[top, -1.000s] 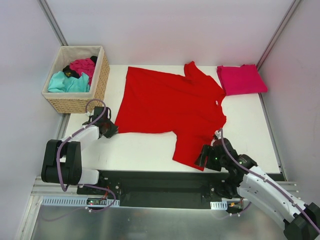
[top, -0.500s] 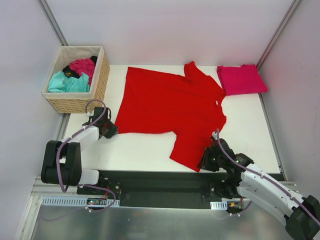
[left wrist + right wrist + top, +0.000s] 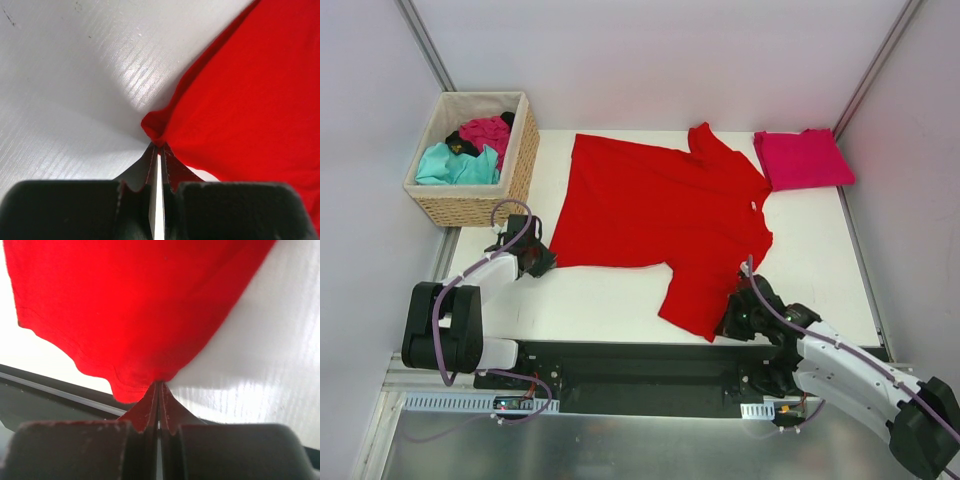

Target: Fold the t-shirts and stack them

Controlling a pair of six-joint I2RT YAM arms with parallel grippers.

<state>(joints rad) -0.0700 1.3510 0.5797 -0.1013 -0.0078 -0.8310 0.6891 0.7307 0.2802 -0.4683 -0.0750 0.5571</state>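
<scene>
Red t-shirt (image 3: 660, 215) spread flat and unfolded on the table (image 3: 600, 300); you see the left gripper (image 3: 542, 262) clamped on its hem corner nearest the basket (image 3: 523, 150), and the right gripper (image 3: 730, 322) pinched tight on the tip of the near sleeve. One pink t-shirt (image 3: 803, 158) lies folded at the far right corner, the start of the stack. A teal t-shirt (image 3: 455, 167), a magenta t-shirt (image 3: 485, 130) and a black t-shirt (image 3: 458, 146) sit crumpled in the basket, so most of your task appears to lie ahead
</scene>
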